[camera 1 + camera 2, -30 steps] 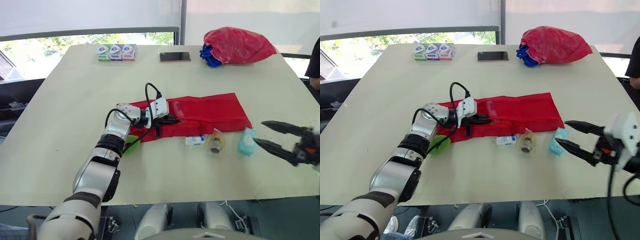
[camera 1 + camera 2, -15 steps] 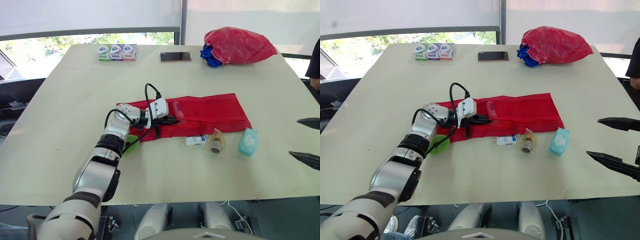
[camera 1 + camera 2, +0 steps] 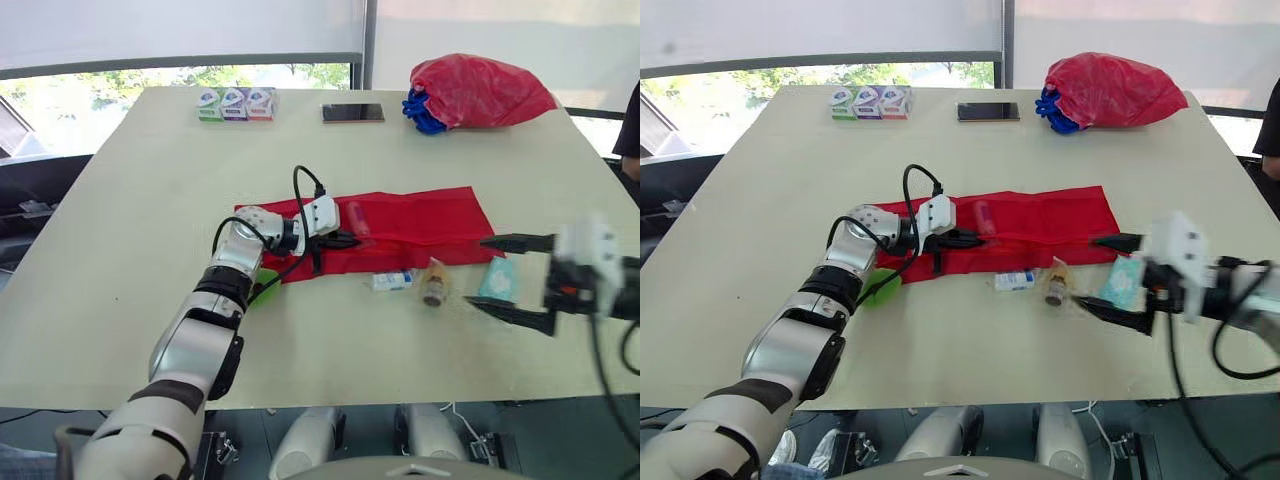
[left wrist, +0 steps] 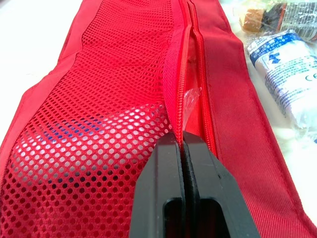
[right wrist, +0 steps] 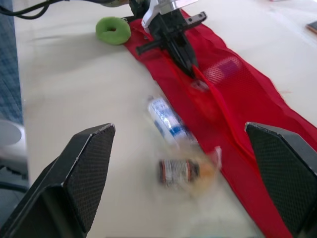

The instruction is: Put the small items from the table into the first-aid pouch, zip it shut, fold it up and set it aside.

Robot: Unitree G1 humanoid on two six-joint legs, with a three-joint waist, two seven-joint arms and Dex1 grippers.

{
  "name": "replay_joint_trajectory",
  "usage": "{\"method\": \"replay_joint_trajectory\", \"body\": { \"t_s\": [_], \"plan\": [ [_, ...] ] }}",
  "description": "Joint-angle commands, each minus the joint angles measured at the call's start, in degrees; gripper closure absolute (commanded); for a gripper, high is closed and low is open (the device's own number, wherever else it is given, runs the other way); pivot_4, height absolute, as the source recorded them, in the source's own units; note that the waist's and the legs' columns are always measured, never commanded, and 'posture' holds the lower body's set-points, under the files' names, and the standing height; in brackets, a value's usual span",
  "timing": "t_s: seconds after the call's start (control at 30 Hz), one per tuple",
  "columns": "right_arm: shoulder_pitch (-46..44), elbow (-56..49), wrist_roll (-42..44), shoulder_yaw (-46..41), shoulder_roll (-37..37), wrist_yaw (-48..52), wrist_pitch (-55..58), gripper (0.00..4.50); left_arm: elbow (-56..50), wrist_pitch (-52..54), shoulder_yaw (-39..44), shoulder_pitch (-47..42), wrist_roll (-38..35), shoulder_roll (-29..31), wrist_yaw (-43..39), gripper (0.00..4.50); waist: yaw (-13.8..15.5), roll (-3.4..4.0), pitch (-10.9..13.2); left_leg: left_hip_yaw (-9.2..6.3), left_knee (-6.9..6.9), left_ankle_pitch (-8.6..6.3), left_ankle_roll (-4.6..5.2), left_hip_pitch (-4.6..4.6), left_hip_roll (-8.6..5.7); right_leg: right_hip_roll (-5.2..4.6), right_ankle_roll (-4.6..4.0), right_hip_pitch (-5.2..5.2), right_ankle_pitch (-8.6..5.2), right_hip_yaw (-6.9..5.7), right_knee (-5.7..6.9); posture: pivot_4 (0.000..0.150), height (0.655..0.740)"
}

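Teal and crinkly, the packet (image 3: 497, 277) is lying near the right end of the red pouch, probably light and slippery, best pinched across its flat sides; the right hand (image 3: 476, 271) is gaping open just beside it. Beyond, the left hand (image 3: 345, 240) is clamping the zipper lip of the limp red pouch (image 3: 420, 225).
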Motion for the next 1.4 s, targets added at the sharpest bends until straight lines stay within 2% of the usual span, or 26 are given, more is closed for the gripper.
{"method": "replay_joint_trajectory", "body": {
  "t_s": [0.03,0.3,0.5,0.67,0.7,0.73,0.8,0.9,0.97,1.07,1.2,1.4],
  "plan": [
    [-5.7,1.1,-9.8,11.3,1.4,-4.6,-1.8,0.02,0.0,-1.2,0.4,-1.9,0.1,-0.4,0.4,4.5,0.0,0.0,0.0,0.01,0.07,-0.01,0.01,-0.01,-0.01,0.0,0.01,0.0,0.01,0.01,0.01,0.15,0.74],
    [-22.6,7.8,-22.6,31.8,5.0,-7.6,8.7,0.02,1.0,-1.6,0.6,-2.4,0.5,-0.8,0.5,4.5,-0.1,0.02,0.0,-0.01,0.2,-0.01,0.02,-0.07,-0.08,0.18,0.08,-0.11,0.04,0.02,0.1,0.15,0.74],
    [-30.9,10.3,-25.9,39.0,9.0,-6.8,15.0,0.02,1.1,-1.6,0.7,-2.3,0.6,-0.9,0.5,4.5,-0.3,0.02,0.0,-0.05,0.23,-0.01,0.02,-0.2,-0.1,0.17,0.07,-0.17,0.05,-0.01,0.11,0.15,0.74],
    [-33.6,12.1,-29.4,44.1,8.8,-4.9,15.8,0.02,0.2,-1.2,0.6,-2.0,0.3,-1.4,0.5,4.5,-0.5,0.02,0.0,-0.06,0.27,-0.01,0.02,-0.21,-0.13,0.16,0.07,-0.23,0.05,-0.02,0.13,0.15,0.74],
    [-33.9,12.6,-30.0,44.6,8.8,-4.8,15.7,0.41,0.1,-1.2,0.6,-1.9,0.3,-1.4,0.5,4.5,-0.5,0.02,0.0,-0.06,0.27,-0.01,0.02,-0.21,-0.13,0.16,0.07,-0.23,0.05,-0.02,0.14,0.15,0.74],
    [-34.2,13.1,-30.8,45.0,8.8,-4.8,14.9,0.54,0.1,-1.2,0.6,-1.9,0.3,-1.4,0.5,4.5,-0.5,0.02,0.0,-0.07,0.27,-0.01,0.02,-0.21,-0.13,0.16,0.07,-0.23,0.05,-0.03,0.13,0.15,0.74],
    [-34.7,14.0,-32.5,45.9,8.5,-4.5,13.9,1.26,0.0,-1.3,0.6,-1.8,0.3,-1.4,0.6,4.5,-0.5,0.02,0.0,-0.06,0.27,-0.01,0.02,-0.21,-0.13,0.16,0.07,-0.24,0.05,-0.02,0.14,0.15,0.74],
    [-34.5,14.4,-33.7,45.8,8.9,-4.3,13.5,2.61,-0.1,-1.2,0.6,-1.8,0.3,-1.4,0.7,4.5,-0.5,0.02,0.0,-0.06,0.27,-0.01,0.02,-0.22,-0.13,0.16,0.07,-0.27,0.05,-0.02,0.14,0.15,0.74],
    [-34.2,13.8,-32.8,44.2,10.5,-4.6,14.7,3.79,0.0,-1.3,0.7,-1.8,0.3,-1.4,0.8,4.5,-0.5,0.02,0.0,-0.06,0.27,-0.01,0.02,-0.23,-0.13,0.16,0.07,-0.28,0.05,-0.02,0.15,0.15,0.74],
    [-33.7,12.9,-29.6,39.8,14.3,-5.9,18.7,4.48,0.2,-1.4,0.7,-1.9,0.3,-1.4,0.8,4.5,-0.6,0.02,0.0,-0.06,0.27,-0.01,0.02,-0.23,-0.13,0.15,0.07,-0.28,0.05,-0.01,0.16,0.15,0.74],
    [-31.7,11.4,-25.1,29.7,19.2,-9.4,29.6,4.48,0.0,-1.2,1.3,-1.6,-0.4,-1.5,0.9,4.5,-0.5,0.03,0.0,-0.09,0.31,-0.01,0.02,-0.33,-0.14,0.11,0.06,-0.3,0.06,-0.01,0.2,0.15,0.74],
    [-29.7,11.0,-24.7,26.9,17.4,-14.0,38.1,4.48,-1.2,-0.7,1.8,-0.6,-1.5,-1.6,0.7,4.5,-0.6,0.05,0.0,-0.13,0.38,-0.01,0.02,-0.52,-0.2,0.05,0.05,-0.53,0.06,-0.02,0.26,0.15,0.74]
  ]
}}
